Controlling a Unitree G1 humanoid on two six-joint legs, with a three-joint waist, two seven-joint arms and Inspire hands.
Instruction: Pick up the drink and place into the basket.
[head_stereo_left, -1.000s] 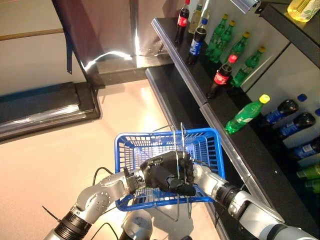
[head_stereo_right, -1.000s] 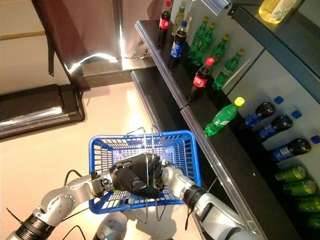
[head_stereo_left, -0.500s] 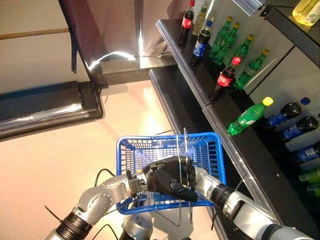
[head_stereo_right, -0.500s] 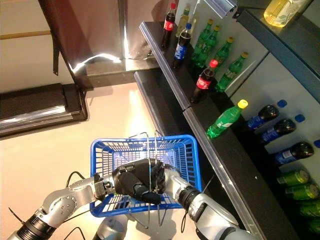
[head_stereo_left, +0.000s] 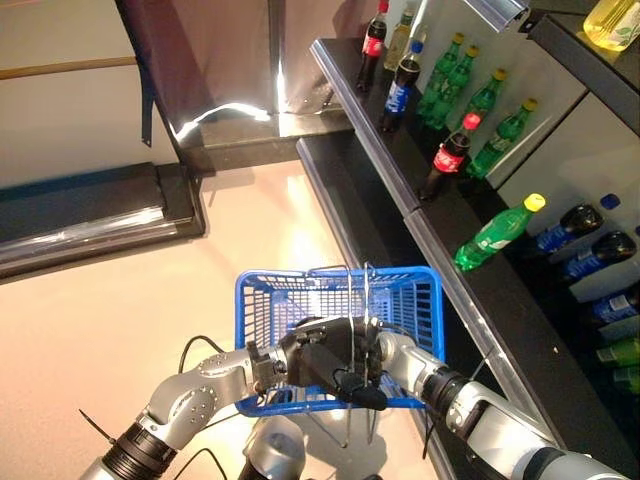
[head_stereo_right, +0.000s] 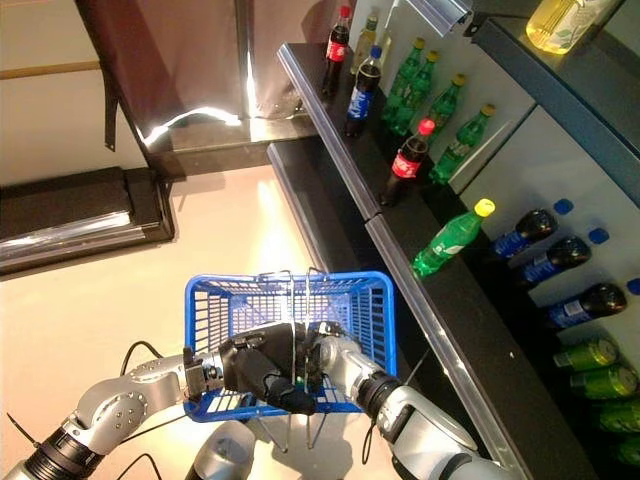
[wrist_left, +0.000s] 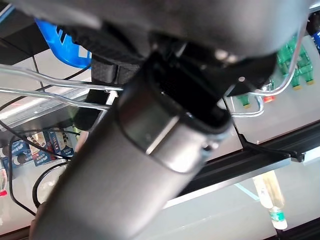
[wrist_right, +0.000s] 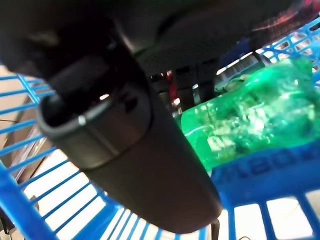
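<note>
- The drink (wrist_right: 250, 117), a clear green plastic bottle, lies inside the blue lattice basket (head_stereo_left: 270, 300), seen close past the right hand (wrist_right: 125, 125).
- The left hand (head_stereo_left: 320, 362) clenches the basket's thin wire handles (head_stereo_left: 368, 290).
- Right hand's fingers: cannot tell.
- Bottles line the dark shelf (head_stereo_left: 440, 215).

A dark shelf (head_stereo_left: 440, 225) runs along the robot's right side, beyond the fingers of both hands. Cola bottles (head_stereo_left: 448, 155) and green bottles (head_stereo_left: 497, 130) stand upright on it, and one green bottle with a yellow cap (head_stereo_left: 494, 234) stands nearest the fingers.
</note>
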